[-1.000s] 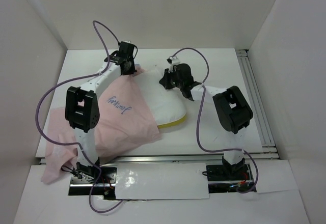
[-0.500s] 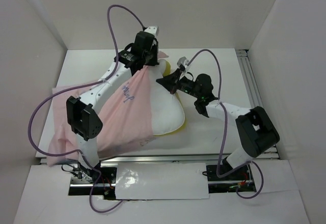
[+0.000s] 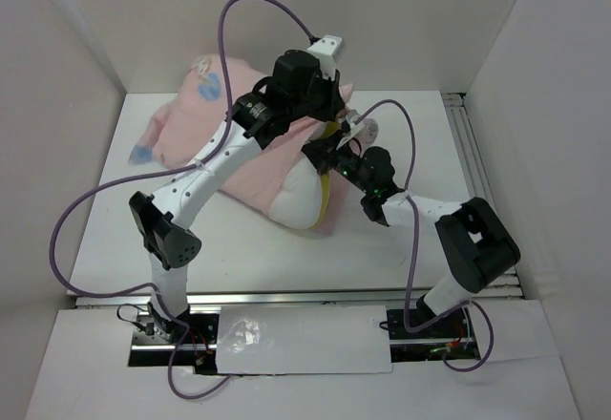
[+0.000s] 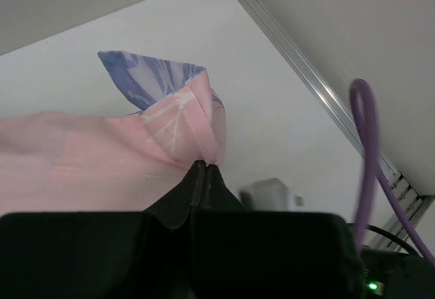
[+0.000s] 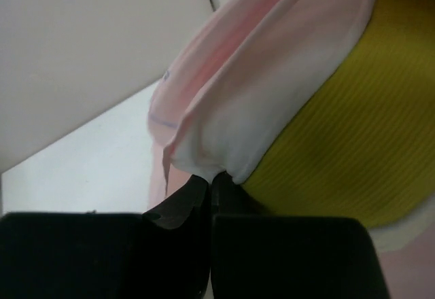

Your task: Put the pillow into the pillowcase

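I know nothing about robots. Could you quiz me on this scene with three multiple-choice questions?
1. The pillow's bare end faces: A the arm bases; B the back wall; C the left wall.
2. Its seam band is: A red; B yellow; C green.
3. The left gripper is: A wide open; B shut on nothing; C shut on the pillowcase.
Answers: 1 A, its white end pokes out on the near side; 2 B, yellow shows in the right wrist view; 3 C, it pinches pink cloth.
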{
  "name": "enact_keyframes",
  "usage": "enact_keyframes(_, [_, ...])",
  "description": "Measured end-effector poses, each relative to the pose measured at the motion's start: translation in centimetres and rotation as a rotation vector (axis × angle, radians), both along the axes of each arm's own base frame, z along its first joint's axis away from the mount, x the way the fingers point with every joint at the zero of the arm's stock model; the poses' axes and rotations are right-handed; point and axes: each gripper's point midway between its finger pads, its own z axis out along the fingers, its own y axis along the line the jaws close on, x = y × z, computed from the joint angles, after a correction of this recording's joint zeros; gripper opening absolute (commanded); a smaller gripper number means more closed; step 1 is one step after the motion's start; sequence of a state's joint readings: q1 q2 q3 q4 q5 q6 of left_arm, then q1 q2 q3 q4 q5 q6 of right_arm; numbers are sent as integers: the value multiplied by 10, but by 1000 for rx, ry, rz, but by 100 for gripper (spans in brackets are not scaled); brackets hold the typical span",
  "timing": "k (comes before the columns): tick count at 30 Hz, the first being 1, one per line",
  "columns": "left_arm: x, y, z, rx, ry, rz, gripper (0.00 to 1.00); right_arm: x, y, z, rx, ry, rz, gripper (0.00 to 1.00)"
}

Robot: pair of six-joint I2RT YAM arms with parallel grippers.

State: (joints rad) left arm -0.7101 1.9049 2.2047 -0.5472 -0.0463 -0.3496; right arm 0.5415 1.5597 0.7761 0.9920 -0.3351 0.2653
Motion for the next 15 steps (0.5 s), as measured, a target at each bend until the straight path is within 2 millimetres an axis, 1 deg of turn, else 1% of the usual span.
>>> enact_keyframes(2, [-3, -13, -13, 13, 20, -36, 0, 10, -2, -19, -19, 46, -36, 2])
enact_keyframes(3, [-1, -16, -21, 23, 27, -36, 0, 16, -3, -29, -30, 69, -62, 5])
enact_keyframes(5, [13, -22, -33, 20, 29, -27, 0, 31, -8, -48, -47, 127, -114, 8])
enact_keyframes(6, [22, -24, -39, 17, 24, -17, 0, 38, -11, -57, -52, 161, -139, 17])
enact_keyframes(7, [31, -27, -46, 16, 27, -7, 0, 44, -13, -65, -57, 192, -161, 23])
enact_keyframes(8, [40, -30, -55, 13, 34, 1, 0, 50, -20, -75, -61, 233, -185, 30])
enact_keyframes(10, [54, -40, -71, 6, 48, 11, 1, 55, -32, -93, -69, 316, -223, 52])
enact_keyframes(11, [59, -45, -82, 10, 57, 13, 6, 56, -40, -101, -72, 351, -241, 67])
enact_keyframes(12, [62, -48, -90, 10, 70, 16, 17, 55, -46, -110, -78, 388, -256, 76])
enact_keyframes(13, [64, -51, -100, 11, 89, 15, 50, 53, -53, -121, -94, 422, -273, 81])
enact_keyframes(14, [64, -53, -108, 18, 103, 10, 61, 49, -58, -130, -105, 455, -288, 90])
enact_keyframes(15, [66, -52, -114, 25, 109, 19, 69, 46, -65, -136, -107, 488, -316, 91])
